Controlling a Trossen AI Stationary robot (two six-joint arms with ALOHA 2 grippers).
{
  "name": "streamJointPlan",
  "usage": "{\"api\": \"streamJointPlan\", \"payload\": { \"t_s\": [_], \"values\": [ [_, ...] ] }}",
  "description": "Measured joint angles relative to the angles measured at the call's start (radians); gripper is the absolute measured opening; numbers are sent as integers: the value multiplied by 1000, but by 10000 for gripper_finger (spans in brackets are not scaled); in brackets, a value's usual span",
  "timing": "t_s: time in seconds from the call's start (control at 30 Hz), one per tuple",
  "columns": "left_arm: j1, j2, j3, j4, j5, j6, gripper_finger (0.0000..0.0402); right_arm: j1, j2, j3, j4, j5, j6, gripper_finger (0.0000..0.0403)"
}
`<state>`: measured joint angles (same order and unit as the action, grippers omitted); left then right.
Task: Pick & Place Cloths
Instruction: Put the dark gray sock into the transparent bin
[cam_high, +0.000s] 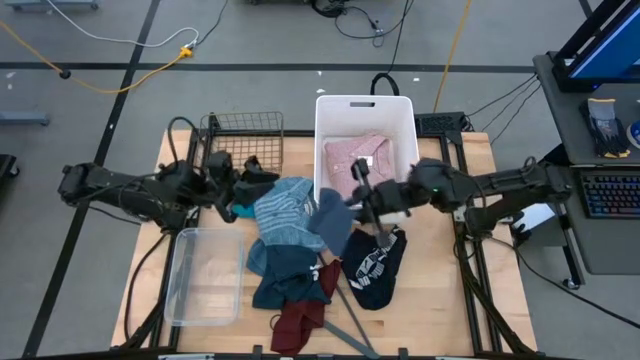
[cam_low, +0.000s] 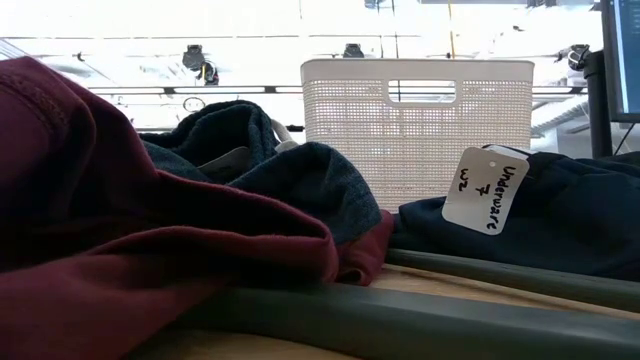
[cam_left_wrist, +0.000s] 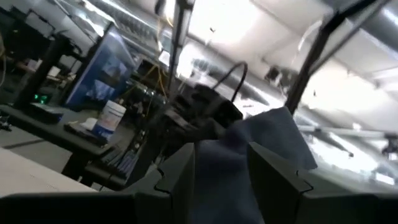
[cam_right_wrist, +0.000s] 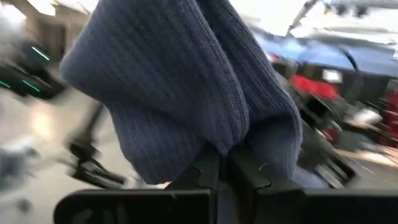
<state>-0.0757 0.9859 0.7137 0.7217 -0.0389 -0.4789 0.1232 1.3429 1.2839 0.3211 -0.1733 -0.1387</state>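
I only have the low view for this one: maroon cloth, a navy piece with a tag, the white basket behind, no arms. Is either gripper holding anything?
Observer: Yes. The right gripper is shut on a blue-grey knit cloth, near the white basket.
Operator: Anything in the basket?
Observer: A pink shirt lies inside it.
Operator: And the left arm?
Observer: The left gripper is up in the air, part open, facing the blue-grey cloth.

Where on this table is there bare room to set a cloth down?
The clear plastic bin at the front left looks empty. Bare wood shows right of the navy printed top. The wire basket looks empty too. The table's middle is crowded with the cloth pile; the white basket already holds a pink shirt.
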Motion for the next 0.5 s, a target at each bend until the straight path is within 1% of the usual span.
{"api": "streamJointPlan", "payload": {
  "t_s": [0.07,0.13,0.2,0.3,0.4,0.5],
  "values": [
    [0,28,53,-29,35,36,154,-5,18,42,-68,51,-47,4],
    [0,54,99,-45,66,63,166,-6,31,65,-87,75,-83,4],
    [0,74,135,-60,94,88,183,-7,36,73,-87,96,-117,4],
    [0,99,179,-80,120,114,214,-7,36,75,-85,100,-151,4],
    [0,125,211,-92,144,119,243,-6,35,75,-69,147,-158,4],
    [0,161,242,-104,168,119,266,-7,35,75,-38,153,-159,4]
  ]
}}
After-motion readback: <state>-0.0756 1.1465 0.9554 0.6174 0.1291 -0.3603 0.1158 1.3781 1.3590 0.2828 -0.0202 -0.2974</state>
